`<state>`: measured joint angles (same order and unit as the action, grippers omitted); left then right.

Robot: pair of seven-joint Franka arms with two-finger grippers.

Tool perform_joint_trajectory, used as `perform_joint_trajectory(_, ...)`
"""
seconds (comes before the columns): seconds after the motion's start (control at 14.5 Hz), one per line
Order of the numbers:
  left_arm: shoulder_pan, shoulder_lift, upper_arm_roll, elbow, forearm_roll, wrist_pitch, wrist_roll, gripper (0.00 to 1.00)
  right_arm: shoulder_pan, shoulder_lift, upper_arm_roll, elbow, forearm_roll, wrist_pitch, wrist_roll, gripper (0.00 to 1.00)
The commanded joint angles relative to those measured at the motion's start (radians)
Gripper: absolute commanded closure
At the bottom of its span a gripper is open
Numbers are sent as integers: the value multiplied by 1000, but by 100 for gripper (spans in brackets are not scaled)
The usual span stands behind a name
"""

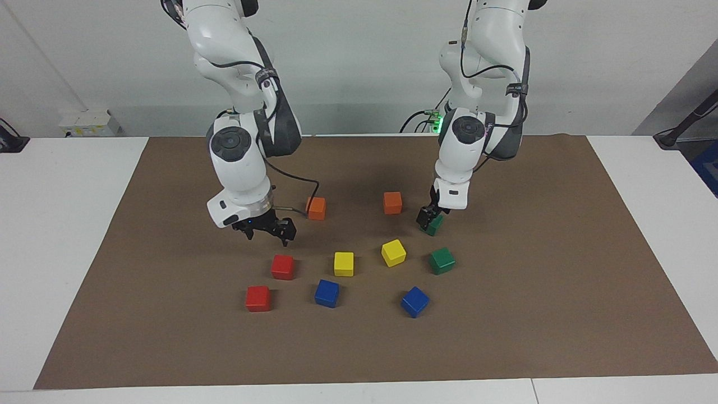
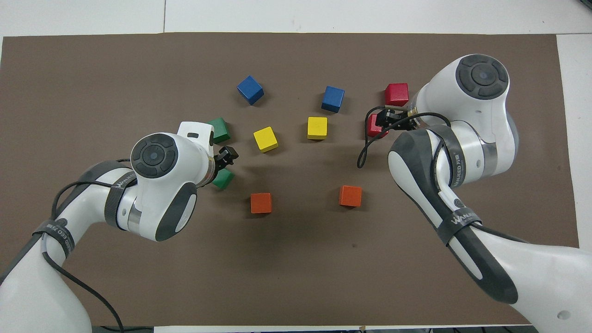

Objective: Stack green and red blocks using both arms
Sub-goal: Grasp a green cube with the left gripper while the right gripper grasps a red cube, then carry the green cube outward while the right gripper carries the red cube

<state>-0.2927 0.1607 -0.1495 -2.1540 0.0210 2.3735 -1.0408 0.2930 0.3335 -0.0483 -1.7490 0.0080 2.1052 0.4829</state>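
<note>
Brown mat [image 1: 561, 292] carries all ten cubes, unstacked; the two green blocks sit toward the left arm's end, the two red blocks toward the right arm's end, so each arm is nearer its own colour pair. Left gripper [image 1: 427, 217], jaws open and empty, is down at the nearer green block [image 1: 435, 225], with the farther green block [image 1: 442, 260] just past it. Right gripper [image 1: 267, 230], jaws spread and empty, hangs above the mat just short of the nearer red block [image 1: 282, 266]; the farther red block [image 1: 258, 298] lies beside that one, farther from the robots.
</note>
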Motion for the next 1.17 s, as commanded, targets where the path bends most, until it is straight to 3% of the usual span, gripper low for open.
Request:
perform_joint_trajectory(0.0,-11,28,13,-23,22,59,-31,0,3,79,1,80,10,15,14,0)
perform_joint_trajectory(0.14,-10,34,14,-12,30,50,-28,2,3,122,1,117,1,16,11,0)
perform_joint_trajectory(0.21,-10,34,14,-9,34,41,-27,70,5,142,1,129,-2,16,10,0)
perform_joint_trajectory(0.28,-8,34,13,-9,54,44,-25,100,5,159,1,144,-2,18,10,0)
perform_joint_trajectory(0.48,-2,27,13,-1,73,14,16,100,5,217,4,204,-2,18,2,0)
perform_joint_trajectory(0.62,26,-6,19,49,76,-136,210,100,8,219,4,197,0,35,-18,0)
perform_joint_trajectory(0.83,166,9,18,224,67,-347,569,100,23,223,4,131,-2,128,-56,0)
perform_joint_trajectory(1.1,340,60,16,249,40,-212,936,100,28,220,4,97,-3,133,-84,0)
